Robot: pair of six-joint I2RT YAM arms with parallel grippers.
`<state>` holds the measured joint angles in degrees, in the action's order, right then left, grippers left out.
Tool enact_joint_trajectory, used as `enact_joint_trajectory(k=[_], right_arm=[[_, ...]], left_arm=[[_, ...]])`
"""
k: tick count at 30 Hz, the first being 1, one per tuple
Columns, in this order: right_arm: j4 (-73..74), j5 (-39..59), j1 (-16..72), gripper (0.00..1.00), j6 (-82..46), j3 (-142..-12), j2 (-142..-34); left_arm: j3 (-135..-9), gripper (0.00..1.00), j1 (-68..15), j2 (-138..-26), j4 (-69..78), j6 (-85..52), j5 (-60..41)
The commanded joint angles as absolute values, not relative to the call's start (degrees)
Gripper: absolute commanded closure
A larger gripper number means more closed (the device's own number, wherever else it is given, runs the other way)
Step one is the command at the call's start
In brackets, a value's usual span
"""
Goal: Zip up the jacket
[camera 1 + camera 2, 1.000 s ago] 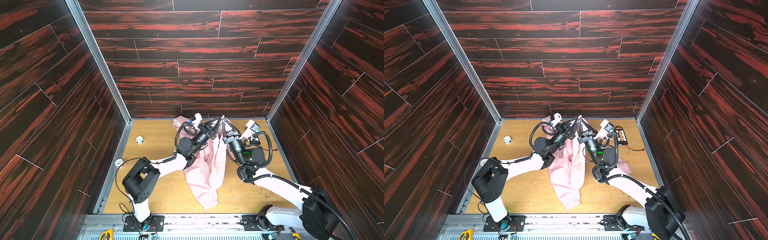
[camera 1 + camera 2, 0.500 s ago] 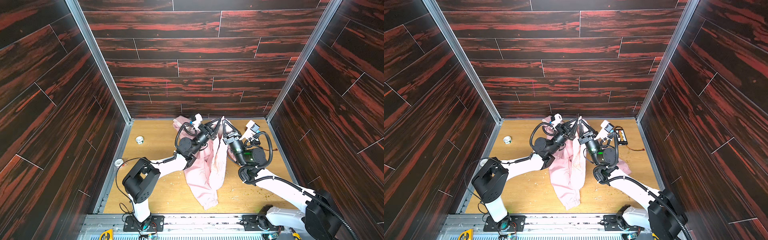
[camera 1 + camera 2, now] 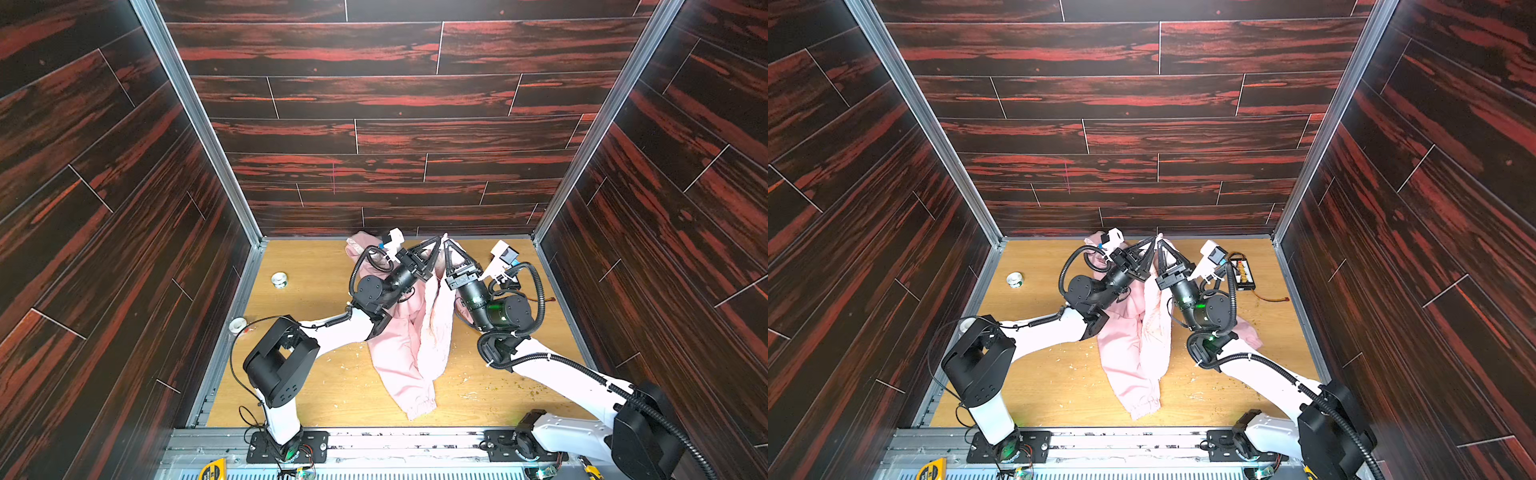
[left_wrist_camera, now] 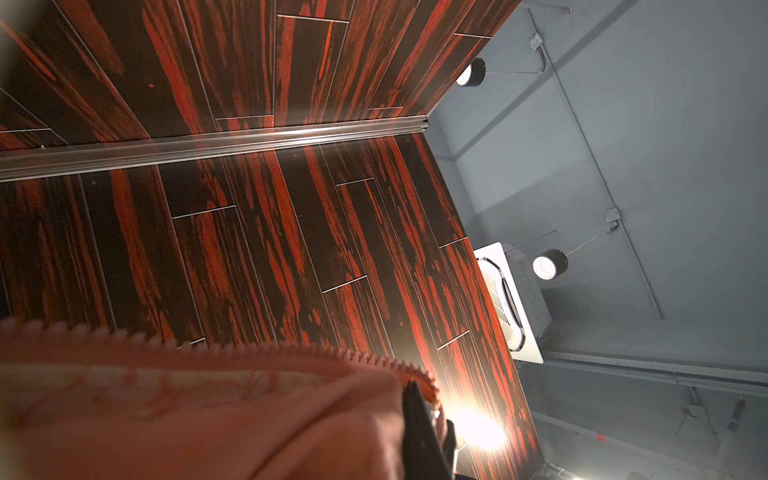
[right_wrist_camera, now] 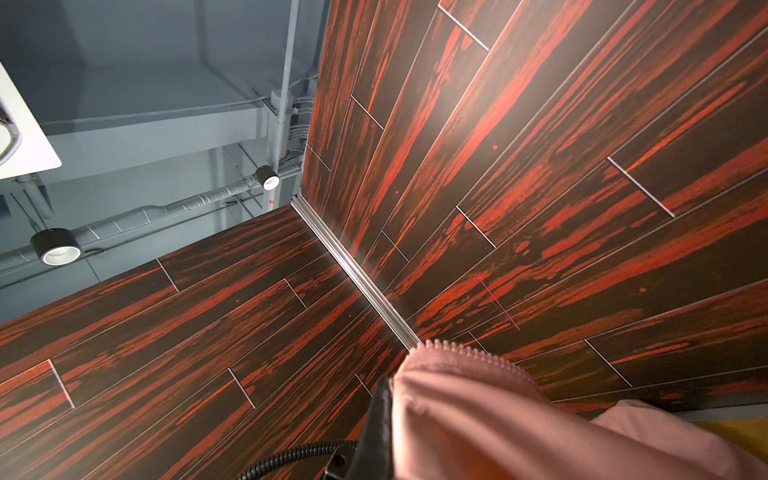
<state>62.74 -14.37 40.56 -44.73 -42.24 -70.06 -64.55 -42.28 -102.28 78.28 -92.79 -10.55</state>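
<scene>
Nothing appreciable has moved since the earlier frames; both arms keep the same raised pose. Pale pink jacket (image 3: 409, 340), lifted by its open front just before the back wall (image 3: 395, 137), with its cuffed sleeve (image 3: 419, 405) trailing away from that wall over the table (image 3: 316, 386). Left gripper (image 3: 439, 242) and right gripper (image 3: 447, 241), tips nearly touching, are each pinched tight on a toothed zipper edge (image 4: 291, 348). The fabric is judged light, limp and prone to bunching, and is best taken by the zipper tape. The slider is not visible. A tape roll (image 3: 279, 279) lies farther from the wall, clear of the jacket.
</scene>
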Motion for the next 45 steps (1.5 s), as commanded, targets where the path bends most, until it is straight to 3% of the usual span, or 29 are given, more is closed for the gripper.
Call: enact_joint_trajectory(k=[1, 45], right_arm=[[62.5, -11.8, 41.8, 1.00, -44.6, -41.9, -67.9], [60.0, -7.0, 39.2, 1.00, -52.1, -37.9, -64.9]], left_arm=[[-64.6, 1.00, -41.7, -98.7, 80.8, -92.6, -9.5], [-64.6, 1.00, -41.6, -96.4, 80.8, -92.3, -9.6]])
